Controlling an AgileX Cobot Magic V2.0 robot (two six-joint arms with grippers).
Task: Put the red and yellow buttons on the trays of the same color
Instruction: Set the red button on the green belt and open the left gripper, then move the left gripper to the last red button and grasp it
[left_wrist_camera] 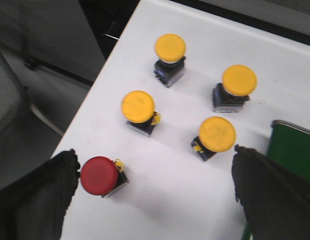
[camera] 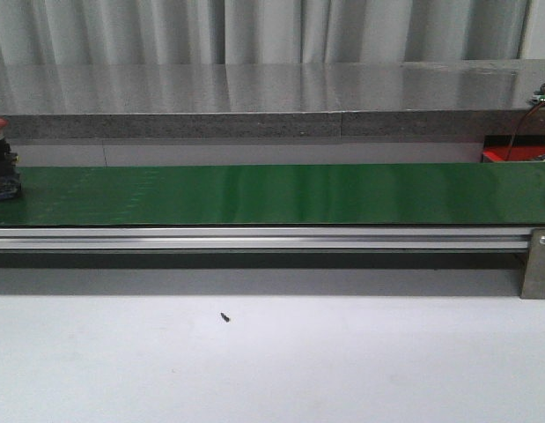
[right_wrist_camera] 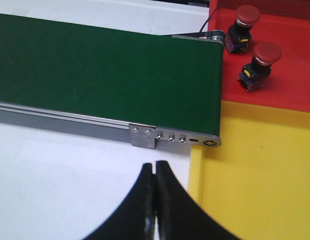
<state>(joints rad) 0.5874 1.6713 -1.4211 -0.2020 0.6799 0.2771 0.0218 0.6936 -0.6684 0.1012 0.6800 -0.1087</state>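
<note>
Only the left wrist view shows the left gripper (left_wrist_camera: 155, 195), fingers spread wide over four yellow buttons (left_wrist_camera: 138, 106) and one red button (left_wrist_camera: 99, 175) on the white table (left_wrist_camera: 160, 200). Only the right wrist view shows the right gripper (right_wrist_camera: 155, 172) pressed together, the yellow tray (right_wrist_camera: 255, 175) at 3 o'clock of it and two red buttons on the red tray (right_wrist_camera: 295, 75) at 1 o'clock. The front view shows the green conveyor belt (camera: 272, 194) with a red-capped button (camera: 1, 163) at its 9 o'clock end.

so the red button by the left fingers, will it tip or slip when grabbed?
The red button looks top-heavy: a wide domed cap on a smaller square base, so a push on the cap may tip it. The smooth cap could slip; the boxy base probably grips better. It looks rigid.
</note>
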